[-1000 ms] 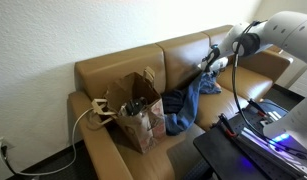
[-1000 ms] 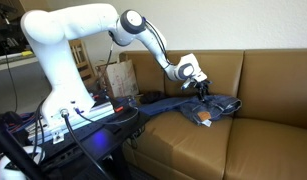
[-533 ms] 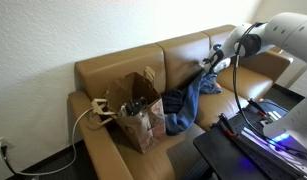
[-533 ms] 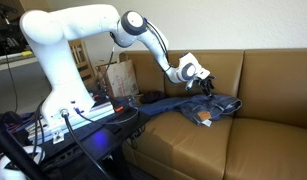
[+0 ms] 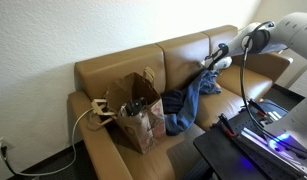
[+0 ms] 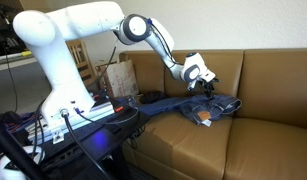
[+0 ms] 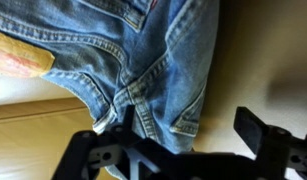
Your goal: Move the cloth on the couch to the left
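Observation:
The cloth is a pair of blue jeans lying crumpled across the middle of the brown couch; it also shows in an exterior view. My gripper hovers just above the end of the jeans far from the paper bag, as an exterior view also shows. In the wrist view the gripper is open. The jeans lie below it, with a denim edge under the gap between the fingers. Bare couch cushion shows beside the other finger.
A brown paper bag full of items stands on the couch seat next to the jeans, near the armrest, and shows in an exterior view. A white cable hangs over the armrest. A black stand with cables is in front of the couch.
My gripper has risen a little and shifted slightly away from the bag. The jeans have not moved.

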Robot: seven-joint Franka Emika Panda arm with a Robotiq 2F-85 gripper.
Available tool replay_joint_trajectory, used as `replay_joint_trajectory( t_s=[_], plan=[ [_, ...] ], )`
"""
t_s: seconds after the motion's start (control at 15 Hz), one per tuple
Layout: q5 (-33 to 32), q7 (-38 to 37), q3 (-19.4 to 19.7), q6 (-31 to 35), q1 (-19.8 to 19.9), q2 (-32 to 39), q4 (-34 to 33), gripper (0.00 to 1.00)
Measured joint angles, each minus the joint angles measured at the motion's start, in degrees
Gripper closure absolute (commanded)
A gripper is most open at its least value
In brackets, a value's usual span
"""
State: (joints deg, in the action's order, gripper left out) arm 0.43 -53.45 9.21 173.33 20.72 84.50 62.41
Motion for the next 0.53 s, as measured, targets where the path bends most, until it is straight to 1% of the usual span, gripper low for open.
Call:
replay_joint_trajectory(
  t_s=[0.07,0.2,0.33,0.47,0.53],
  plan=[
    [1.8,2.1,-1.7,-1.5,0.2,0.0,-0.3,0.00],
    [5.4,4.5,-4.0,-4.0,-1.4,0.0,-0.2,0.00],
    [8.4,4.8,-3.7,-6.3,-3.2,0.0,0.0,0.00],
    [9.6,4.6,-1.9,-9.4,-4.5,0.0,0.0,0.01],
    [10.0,4.0,-0.7,-10.7,-5.5,0.0,0.1,0.26]
  ],
)
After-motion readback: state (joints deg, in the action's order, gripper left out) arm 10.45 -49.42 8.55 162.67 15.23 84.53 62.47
